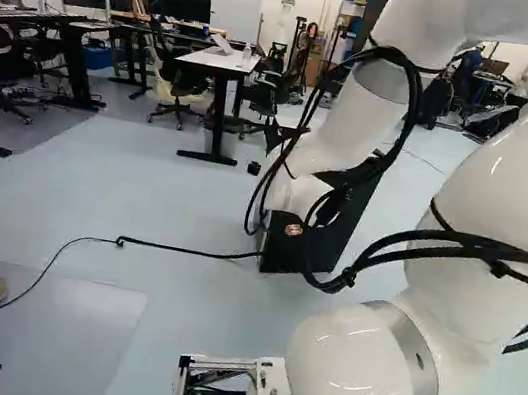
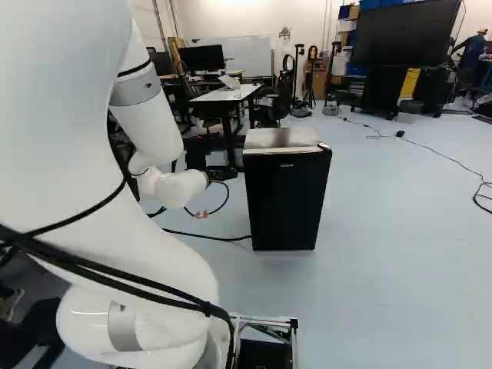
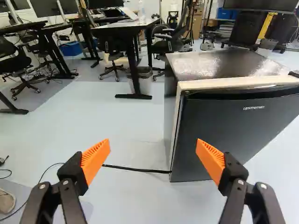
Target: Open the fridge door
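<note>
one black fridge (image 2: 286,204) stands on the floor (image 2: 384,269), ahead of the tool (image 2: 222,174), its single door (image 3: 229,135) closed, contents hidden. the tool is released, two orange pads (image 3: 95,161) well apart. one blue bin (image 3: 70,48) sits by the desks (image 3: 44,31).

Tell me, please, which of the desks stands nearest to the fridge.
The white-topped desk, beyond the fridge; the dark desks at the left of the left base view stand farther from it.
</note>
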Available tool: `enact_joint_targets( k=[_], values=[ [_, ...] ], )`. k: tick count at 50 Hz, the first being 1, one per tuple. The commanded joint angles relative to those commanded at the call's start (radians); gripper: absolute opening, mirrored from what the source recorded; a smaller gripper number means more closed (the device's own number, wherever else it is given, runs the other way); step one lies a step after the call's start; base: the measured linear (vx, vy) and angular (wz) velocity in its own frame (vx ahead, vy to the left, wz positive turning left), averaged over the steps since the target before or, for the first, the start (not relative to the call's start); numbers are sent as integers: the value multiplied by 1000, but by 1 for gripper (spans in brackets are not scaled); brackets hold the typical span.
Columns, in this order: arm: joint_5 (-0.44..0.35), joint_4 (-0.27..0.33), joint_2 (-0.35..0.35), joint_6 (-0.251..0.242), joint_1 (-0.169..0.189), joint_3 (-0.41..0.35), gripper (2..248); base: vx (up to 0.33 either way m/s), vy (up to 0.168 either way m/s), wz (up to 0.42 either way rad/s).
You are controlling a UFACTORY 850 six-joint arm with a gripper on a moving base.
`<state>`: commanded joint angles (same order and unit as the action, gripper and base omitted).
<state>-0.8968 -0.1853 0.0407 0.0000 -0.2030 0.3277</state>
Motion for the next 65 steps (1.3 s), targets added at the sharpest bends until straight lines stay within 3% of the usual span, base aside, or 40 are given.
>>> enact_joint_targets(
  k=[33, 65],
  values=[
    [-83, -151, 225, 0, -81, 157, 247, 0, 0, 0],
    [-191, -327, 457, 0, -117, 361, 247, 0, 0, 0]
  ],
)
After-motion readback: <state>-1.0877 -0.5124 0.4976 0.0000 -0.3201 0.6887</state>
